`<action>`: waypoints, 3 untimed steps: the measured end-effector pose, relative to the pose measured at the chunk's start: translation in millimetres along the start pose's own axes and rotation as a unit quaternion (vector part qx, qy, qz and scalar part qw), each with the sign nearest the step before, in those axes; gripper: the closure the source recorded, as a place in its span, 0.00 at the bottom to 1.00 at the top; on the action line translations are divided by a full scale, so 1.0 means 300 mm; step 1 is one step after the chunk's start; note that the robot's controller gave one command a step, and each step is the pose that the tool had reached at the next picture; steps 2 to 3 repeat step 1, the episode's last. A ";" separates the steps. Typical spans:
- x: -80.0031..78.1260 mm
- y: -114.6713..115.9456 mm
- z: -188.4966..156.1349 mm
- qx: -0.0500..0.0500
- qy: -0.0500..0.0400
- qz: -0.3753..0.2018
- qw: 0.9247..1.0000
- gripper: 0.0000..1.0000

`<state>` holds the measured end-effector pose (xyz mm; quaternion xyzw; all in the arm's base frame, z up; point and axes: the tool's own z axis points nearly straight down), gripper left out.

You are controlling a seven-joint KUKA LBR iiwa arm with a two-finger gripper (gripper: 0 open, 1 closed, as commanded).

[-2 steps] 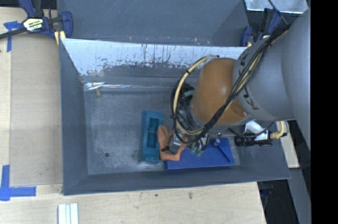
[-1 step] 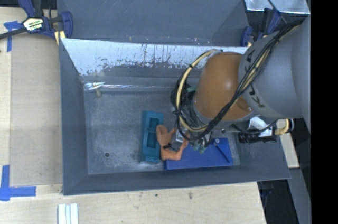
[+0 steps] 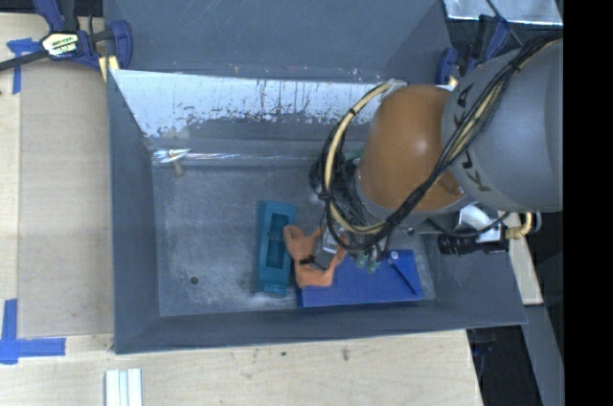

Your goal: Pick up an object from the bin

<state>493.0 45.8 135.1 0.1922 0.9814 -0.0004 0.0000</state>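
The grey metal bin is being looked down on from above, and its floor is being taken up mostly on the right-hand side. The arm is being reached in from the right, over the bin's right wall; its wrist is being capped by a rounded orange cover, and black and yellow cables are being looped around that cover's left side.

Along the near wall, a flat blue piece is being laid on the floor, partly hidden beneath the wrist. Just to its left, a teal oblong block is being rested lengthwise, pointing from the near wall toward the middle of the floor. Between these two, touching the block's right side and overlapping the blue piece's left end, a small orange lumpy thing is being lain.

The gripper is being held low, directly at the upper right edge of that orange thing. Whether the gripper is being spread wide, drawn narrow, or closed on the orange thing cannot be told, since it is being covered by the wrist and cables.
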 end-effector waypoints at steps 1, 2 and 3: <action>-0.002 0.001 -0.058 -0.001 -0.002 0.000 1.000 1.00; -0.002 0.001 -0.058 -0.001 -0.002 0.000 1.000 1.00; -0.002 0.001 -0.058 -0.001 -0.002 0.000 1.000 1.00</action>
